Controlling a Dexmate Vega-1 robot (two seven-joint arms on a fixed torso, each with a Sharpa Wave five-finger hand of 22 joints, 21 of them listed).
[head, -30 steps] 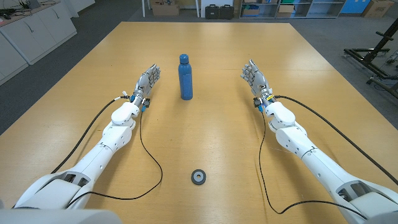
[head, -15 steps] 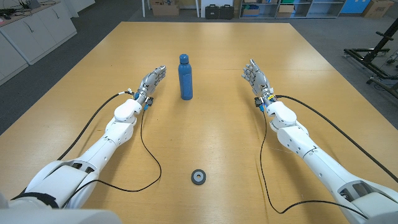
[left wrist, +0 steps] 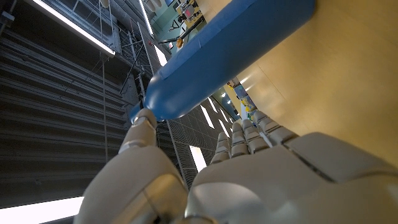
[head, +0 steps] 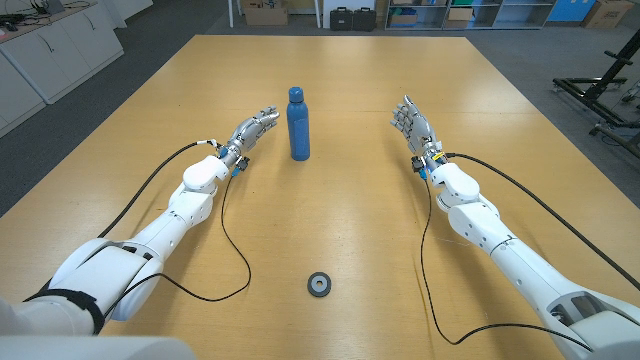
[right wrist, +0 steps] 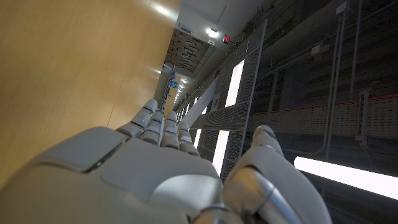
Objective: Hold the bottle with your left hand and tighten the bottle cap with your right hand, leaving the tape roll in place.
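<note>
Head view — the blue bottle (head: 298, 124) stands upright at mid-table, cap (head: 295, 93) on top, with the left hand (head: 252, 130) just beside it, fingers spread and holding nothing; the right hand (head: 410, 122) waits well apart, also spread and empty, and the tape roll (head: 319, 284) lies near the front edge. Left wrist view — bottle (left wrist: 224, 56) lies close ahead of the fingers (left wrist: 249, 134), so the grasp should wrap the body low, leaving the cap free. Right wrist view: right hand (right wrist: 168, 168) holds nothing.
</note>
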